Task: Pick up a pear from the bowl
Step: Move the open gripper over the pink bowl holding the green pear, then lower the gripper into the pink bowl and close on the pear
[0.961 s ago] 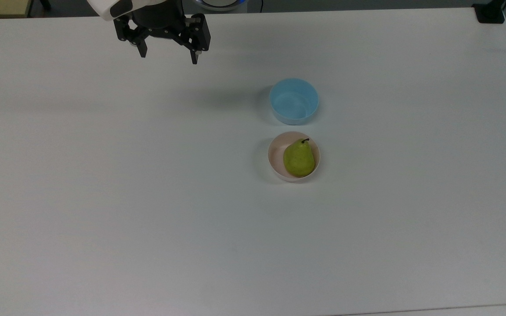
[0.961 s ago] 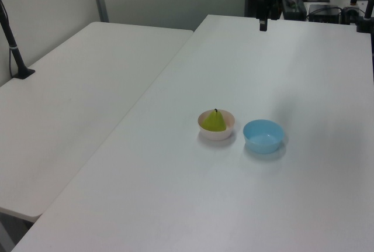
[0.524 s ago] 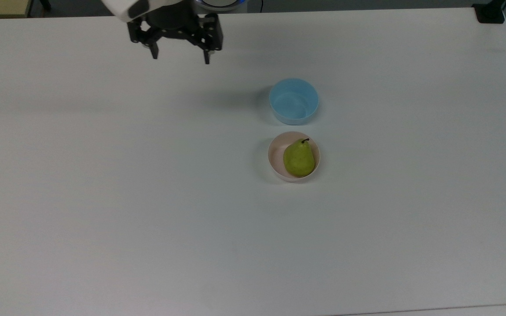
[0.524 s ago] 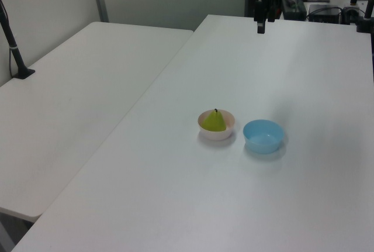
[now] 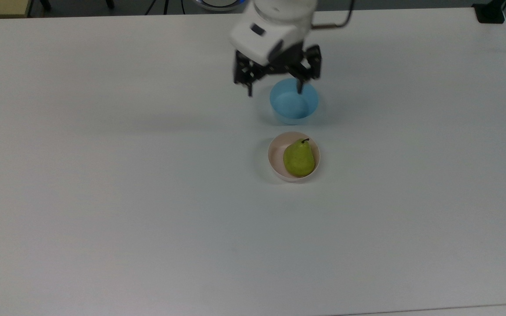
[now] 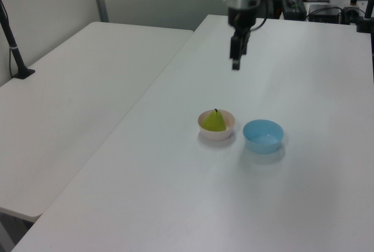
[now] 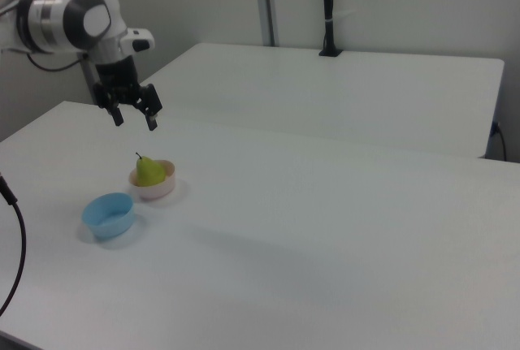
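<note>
White bench (image 5: 103,175) holds our pear (image 5: 299,158) in the pink bowl (image 5: 275,153); at its 12 o'clock in the top view, our claw (image 5: 275,90) hangs spread, empty, over the blue bowl (image 5: 294,107).

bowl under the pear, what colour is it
Pale pink with a whitish rim: the small round plastic bowl, clearest in the top view.

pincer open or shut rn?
Open. The pincer has its two fingers spread wide, nothing between them, above the blue bowl in the top view.
</note>
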Available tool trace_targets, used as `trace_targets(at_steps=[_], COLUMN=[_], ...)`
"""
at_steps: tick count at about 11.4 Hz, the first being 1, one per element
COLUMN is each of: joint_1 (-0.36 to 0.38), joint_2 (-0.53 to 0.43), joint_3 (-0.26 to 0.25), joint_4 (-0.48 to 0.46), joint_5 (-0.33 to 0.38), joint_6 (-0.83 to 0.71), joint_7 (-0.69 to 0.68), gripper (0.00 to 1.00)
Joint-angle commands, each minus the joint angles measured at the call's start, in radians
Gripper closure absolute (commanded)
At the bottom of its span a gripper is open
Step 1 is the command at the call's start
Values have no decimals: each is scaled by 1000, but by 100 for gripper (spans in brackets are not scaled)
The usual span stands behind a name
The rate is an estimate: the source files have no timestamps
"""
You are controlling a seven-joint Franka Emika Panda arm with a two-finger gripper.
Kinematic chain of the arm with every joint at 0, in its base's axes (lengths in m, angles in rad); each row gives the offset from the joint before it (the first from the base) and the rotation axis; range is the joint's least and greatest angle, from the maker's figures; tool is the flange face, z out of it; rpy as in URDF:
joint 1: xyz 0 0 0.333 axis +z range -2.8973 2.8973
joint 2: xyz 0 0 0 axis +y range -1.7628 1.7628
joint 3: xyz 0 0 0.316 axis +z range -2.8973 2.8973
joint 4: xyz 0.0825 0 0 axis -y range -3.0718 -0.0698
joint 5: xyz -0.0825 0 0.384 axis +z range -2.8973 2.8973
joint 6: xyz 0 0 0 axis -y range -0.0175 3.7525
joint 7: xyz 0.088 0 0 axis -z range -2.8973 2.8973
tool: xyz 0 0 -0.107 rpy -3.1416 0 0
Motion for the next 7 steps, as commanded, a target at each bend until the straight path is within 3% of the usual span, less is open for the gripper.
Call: trace_targets(at_steps=[1,7], joint_1=[66,103], joint_2=[131,278], joint_3=[-21,-20], joint_4=[30,30], joint_5=[11,-21], joint_6=[143,254], joint_7=[51,60], gripper=[0,2])
